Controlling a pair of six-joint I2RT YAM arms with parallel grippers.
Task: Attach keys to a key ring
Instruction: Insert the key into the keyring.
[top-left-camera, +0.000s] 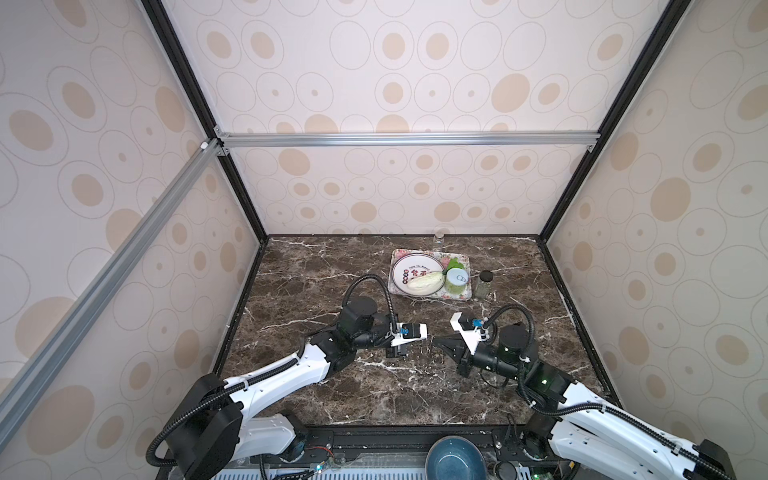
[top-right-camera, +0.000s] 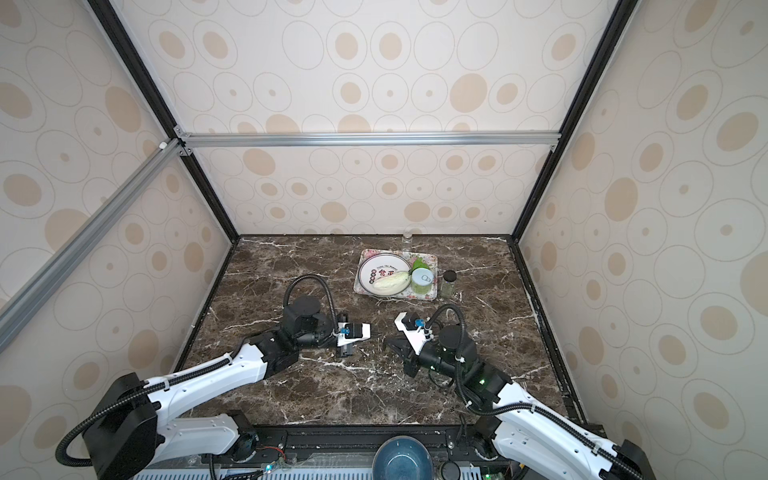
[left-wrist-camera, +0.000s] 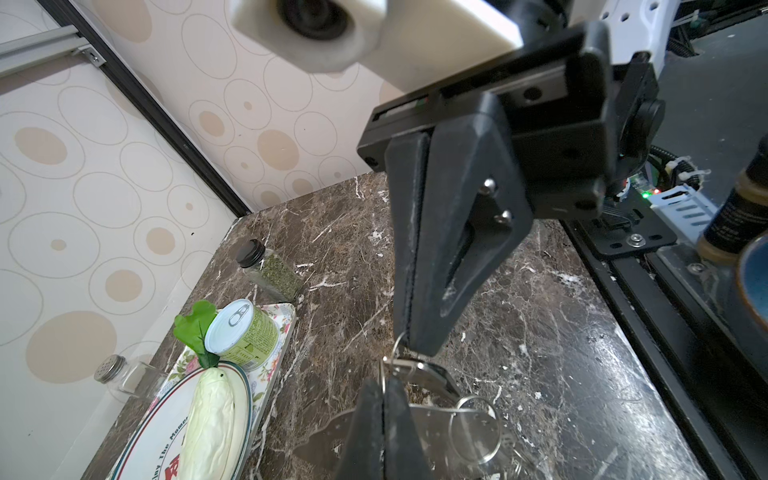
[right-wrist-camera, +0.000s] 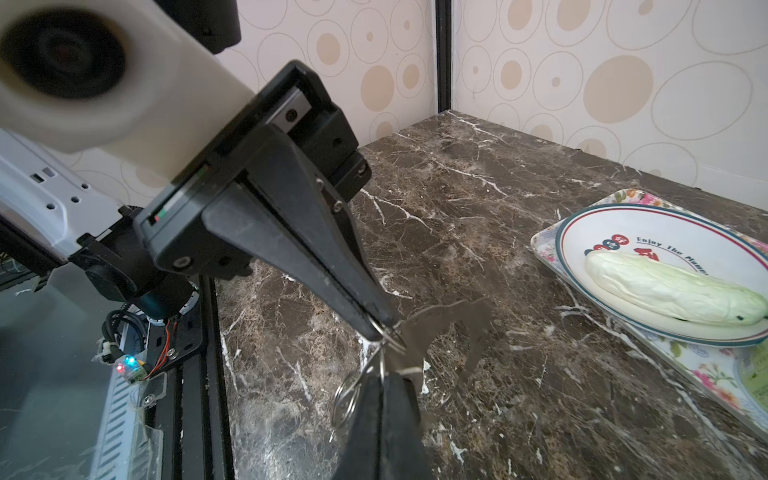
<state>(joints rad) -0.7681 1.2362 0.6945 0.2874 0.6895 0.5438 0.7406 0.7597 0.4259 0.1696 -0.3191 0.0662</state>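
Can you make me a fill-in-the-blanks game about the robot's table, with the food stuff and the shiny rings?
1. The cabbage lies on the round ___.
2. The can on the tray has a ___ label.
3. The spice jar beside the tray has a ___ lid.
4. The left gripper and right gripper are both ___ (open or shut) on the key rings.

Missing words: plate, green, black, shut.

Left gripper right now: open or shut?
Shut: in the right wrist view the left gripper has its jaws together at the tips, pinching a thin wire ring.
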